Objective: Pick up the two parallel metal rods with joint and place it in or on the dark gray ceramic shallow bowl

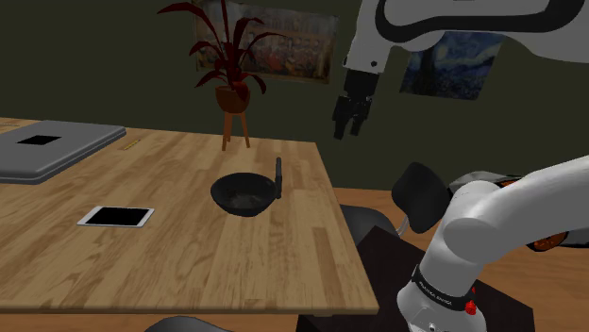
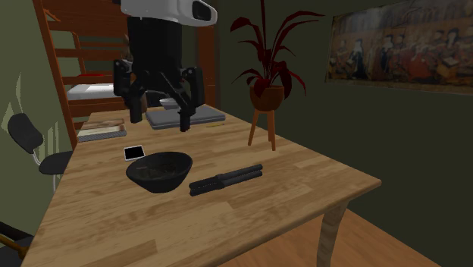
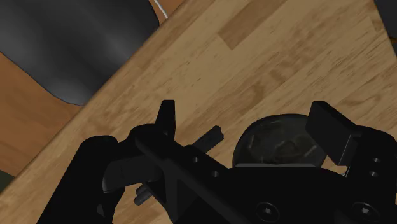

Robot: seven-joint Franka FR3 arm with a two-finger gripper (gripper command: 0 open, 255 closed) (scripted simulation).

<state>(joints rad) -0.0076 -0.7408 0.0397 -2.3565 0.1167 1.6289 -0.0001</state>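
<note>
Claw [image 1: 351, 125] hung high over the tabletop [image 1: 189, 255], wide apart and gripping nothing. In the second exterior view the claw [image 2: 161, 108] sat above the bowl with both fingers [image 2: 184, 114] clear of everything. Dark shallow bowl [image 1: 229, 200] stood on the tabletop well away from the edge on the stand's side, and it was empty inside. Two dark parallel rods [image 1: 278, 177] lay flat on the tabletop just beside the bowl, between it and that edge; couldn't tell if they touched the bowl wall. In the second exterior view the rods [image 2: 226, 180] lay side by side next to the bowl [image 2: 159, 180], not in it. In the wrist view the claw [image 3: 248, 127] looked down on the bowl [image 3: 254, 132] between its spread fingers, with the rods [image 3: 210, 136] by one finger. Potted red-leafed plant [image 2: 267, 68] stood on a small stand by a tabletop edge. Closed laptop [image 1: 52, 151] and flat tablet [image 1: 115, 217] lay farther along the tabletop, well apart from the bowl.
</note>
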